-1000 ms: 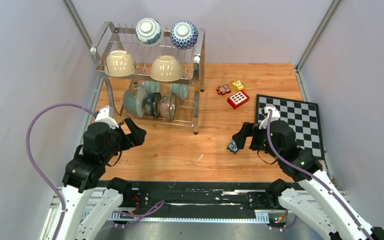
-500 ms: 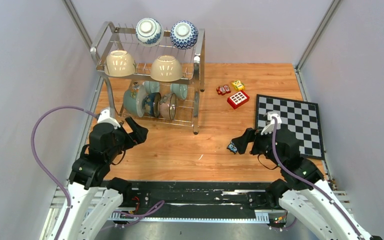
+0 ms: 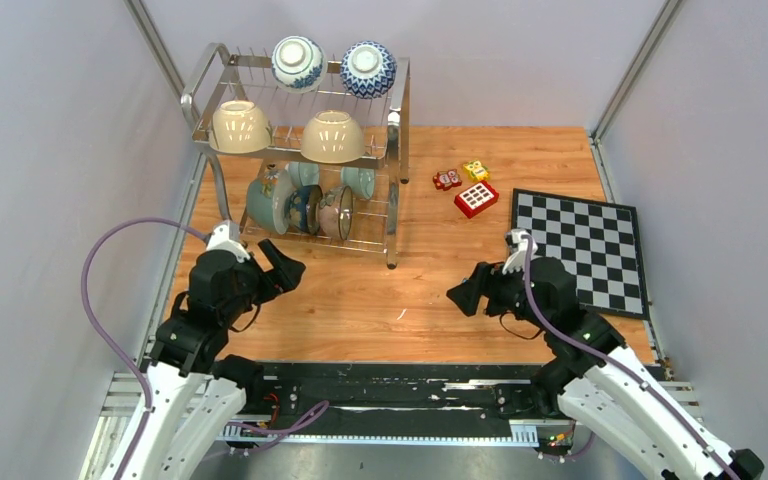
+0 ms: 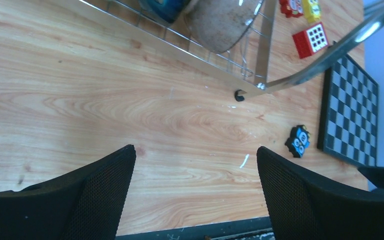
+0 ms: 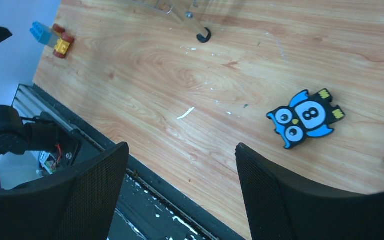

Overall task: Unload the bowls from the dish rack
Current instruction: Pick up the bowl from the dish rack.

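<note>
The steel dish rack (image 3: 401, 112) stands at the back left. Its top tier holds two blue-and-white bowls (image 3: 297, 62) and two cream bowls (image 3: 333, 136), all upside down. The lower tier holds celadon bowls (image 3: 266, 200), a dark blue one (image 3: 303, 208) and a pinkish one (image 3: 337, 212) on edge. My left gripper (image 3: 285, 268) is open and empty just in front of the rack; in its wrist view (image 4: 195, 155) the pinkish bowl (image 4: 220, 22) sits ahead. My right gripper (image 3: 465, 290) is open and empty (image 5: 177, 150) above the bare table.
A chessboard (image 3: 580, 250) lies at the right. A red block (image 3: 476, 198) and small toy blocks (image 3: 460, 175) lie behind the table's middle. A blue owl block (image 5: 306, 117) lies under my right gripper. The rack's foot (image 4: 239, 95) stands near my left gripper.
My left gripper has shifted a little right and nearer. My right arm has swung left, and its gripper now covers the owl block in the top view.
</note>
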Robot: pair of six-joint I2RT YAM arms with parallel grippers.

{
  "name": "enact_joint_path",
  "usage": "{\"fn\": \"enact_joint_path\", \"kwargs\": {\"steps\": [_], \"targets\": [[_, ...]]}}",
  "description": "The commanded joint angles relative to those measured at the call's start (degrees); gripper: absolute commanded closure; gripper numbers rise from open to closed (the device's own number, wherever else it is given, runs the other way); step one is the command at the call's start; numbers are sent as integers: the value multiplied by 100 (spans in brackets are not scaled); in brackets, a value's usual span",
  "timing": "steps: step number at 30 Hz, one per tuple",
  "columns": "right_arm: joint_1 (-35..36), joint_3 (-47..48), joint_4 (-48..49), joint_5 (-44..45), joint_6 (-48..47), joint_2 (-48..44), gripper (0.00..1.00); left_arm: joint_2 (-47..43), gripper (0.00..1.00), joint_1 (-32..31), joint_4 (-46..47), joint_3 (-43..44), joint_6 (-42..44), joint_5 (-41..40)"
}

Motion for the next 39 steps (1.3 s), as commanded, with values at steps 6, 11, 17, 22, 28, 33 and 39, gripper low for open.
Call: {"fn": "enact_joint_path", "kwargs": {"steps": [6,11,17,22,28,33,39], "targets": [[555,-4,1057,82,364,698,19,-623,16,-250,1903,-831,-1215,1078],[710,76,1063,201,285,845,19,-1612,16,-357,2356,-815,-1836,458],[711,30,991,252,243,774,19,-1171,15,-357,3174,-346,-2322,354],[720,-5,852,276,262,547,19,-58,15,-357,4233,123,-2635,525],[725,-13,558,420,237,117,19,628,14,-357,5301,345,-3093,424],[720,11,497,412,239,28,18,948,14,-366,5857,295,-3495,430],[720,157,511,403,252,71,18,1265,14,-452,6042,357,-3679,465]]}}
